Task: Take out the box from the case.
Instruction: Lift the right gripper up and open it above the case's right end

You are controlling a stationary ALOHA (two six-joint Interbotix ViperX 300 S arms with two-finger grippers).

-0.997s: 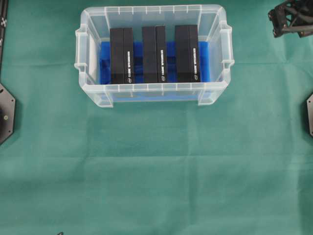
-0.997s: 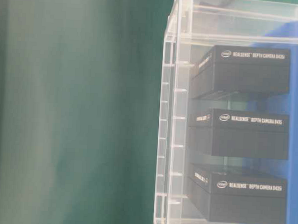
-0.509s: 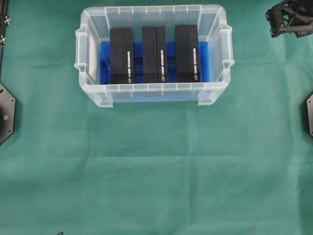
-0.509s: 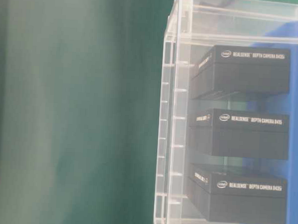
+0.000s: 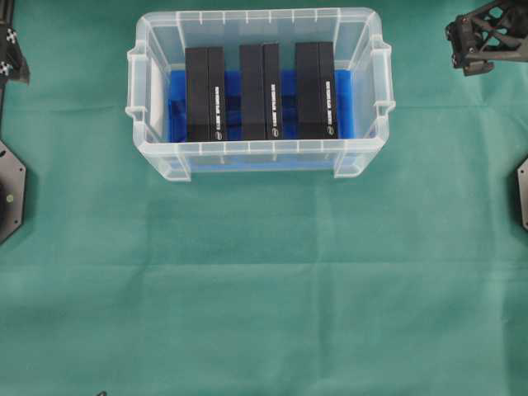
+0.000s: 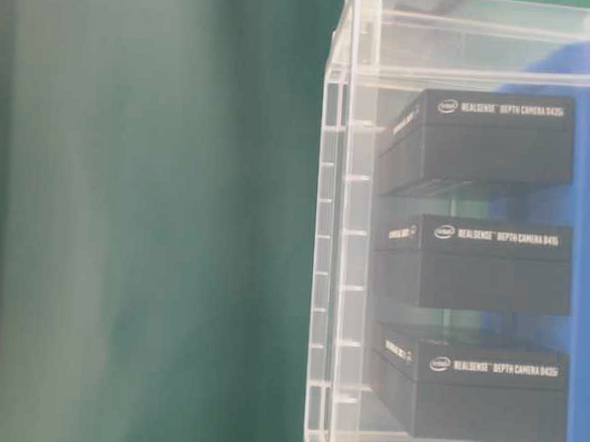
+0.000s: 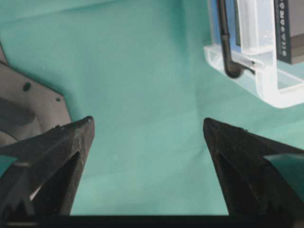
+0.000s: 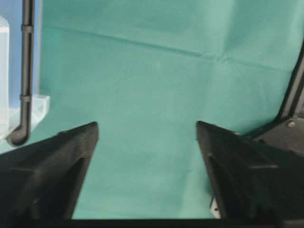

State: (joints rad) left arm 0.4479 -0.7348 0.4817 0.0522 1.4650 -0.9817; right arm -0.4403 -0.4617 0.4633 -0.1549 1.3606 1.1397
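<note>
Three black boxes (image 5: 261, 91) marked "Intel RealSense Depth Camera", two D435i and one D415, sit in the case (image 5: 157, 82); the left gripper (image 7: 147, 126) and the right gripper (image 8: 147, 128) gape empty.

In the table-level view the case (image 6: 346, 234) runs off the right and bottom edges, so its far wall is unseen, and the small print on the three black boxes (image 6: 491, 266) is only partly legible. In the overhead view that print is too small to read. There the left end effector (image 5: 11, 51) and right end effector (image 5: 488, 37) are cut by the picture's edges. Each wrist view shows only a corner of the case.
</note>
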